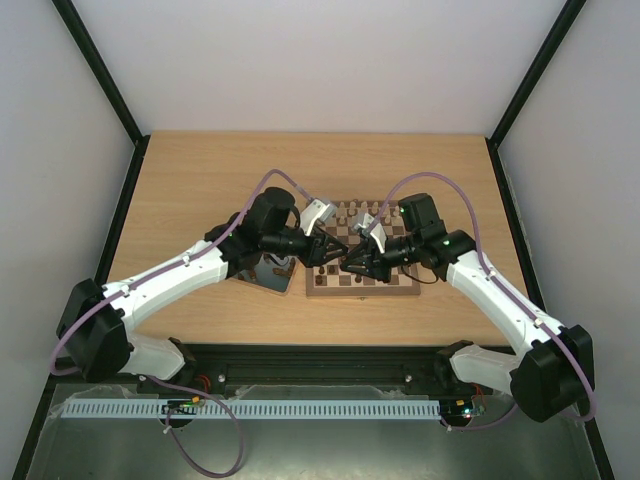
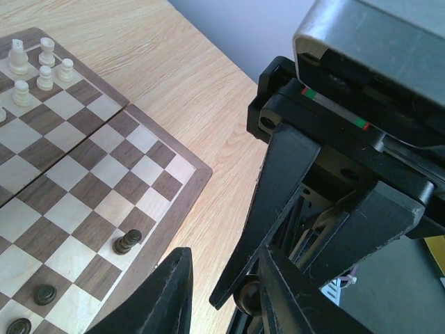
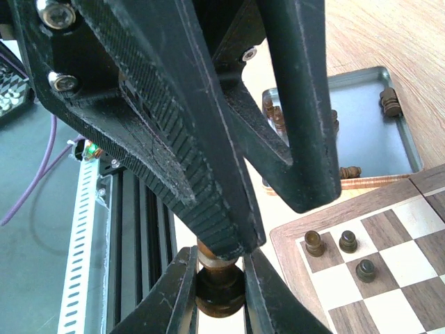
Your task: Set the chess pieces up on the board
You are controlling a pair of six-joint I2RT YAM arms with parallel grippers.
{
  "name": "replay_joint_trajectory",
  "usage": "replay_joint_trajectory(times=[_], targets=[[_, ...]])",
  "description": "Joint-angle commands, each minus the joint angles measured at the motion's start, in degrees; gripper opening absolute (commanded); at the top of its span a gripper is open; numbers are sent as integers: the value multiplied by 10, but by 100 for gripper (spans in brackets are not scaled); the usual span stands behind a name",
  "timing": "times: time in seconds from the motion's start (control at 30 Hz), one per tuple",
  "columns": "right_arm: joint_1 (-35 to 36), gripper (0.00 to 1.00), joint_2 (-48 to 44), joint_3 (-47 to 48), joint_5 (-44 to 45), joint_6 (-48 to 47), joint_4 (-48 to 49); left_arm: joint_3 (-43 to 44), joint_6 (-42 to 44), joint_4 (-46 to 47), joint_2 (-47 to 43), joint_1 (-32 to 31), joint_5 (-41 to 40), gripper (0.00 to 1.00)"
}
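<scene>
While a piece (image 3: 219,292) is pinched in the right gripper (image 3: 219,268), the left gripper (image 3: 277,223) is held agape, white-walled table (image 1: 200,190) beneath.

1. Top view: even, diffuse overhead light; pale walls bright; only soft shade under the arms on the counter (image 1: 200,180).
2. Same view: metal tray (image 1: 268,272) mirrors dark shapes; detail on the board (image 1: 385,292) too small to resolve.
3. Left wrist view: bright; board grain and checks crisp; lower foreground soft.
4. Right wrist view: left end effector (image 3: 278,219) looms dark, its ridges sharp; tray evenly dull grey.
</scene>
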Motion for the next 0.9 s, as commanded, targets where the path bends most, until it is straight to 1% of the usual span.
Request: replay_joint_trajectory(times=[0.0,0.17,0.27,0.47,0.57,0.73,0.87], targets=[[-3,14,-13,-5,-17,3,2,12,16,-22,-1,-1,21,26],[-3,14,-12,-5,-15,4,5,15,14,-18,4,-1,33,24],[-3,14,-12,-6,-14,5,5,15,14,-18,1,-1,31,32],[-3,14,-12,-8,-13,5,7,7,12,-15,-5,0,41,32],[-3,14,-13,-7,-13,5,7,4,13,-17,0,-1,44,26],[-3,14,-14,-10,-11,4,6,5,14,-14,6,-2,50,14],[-3,14,-13,-10,-8,4,8,5,17,-18,11,-1,56,10]])
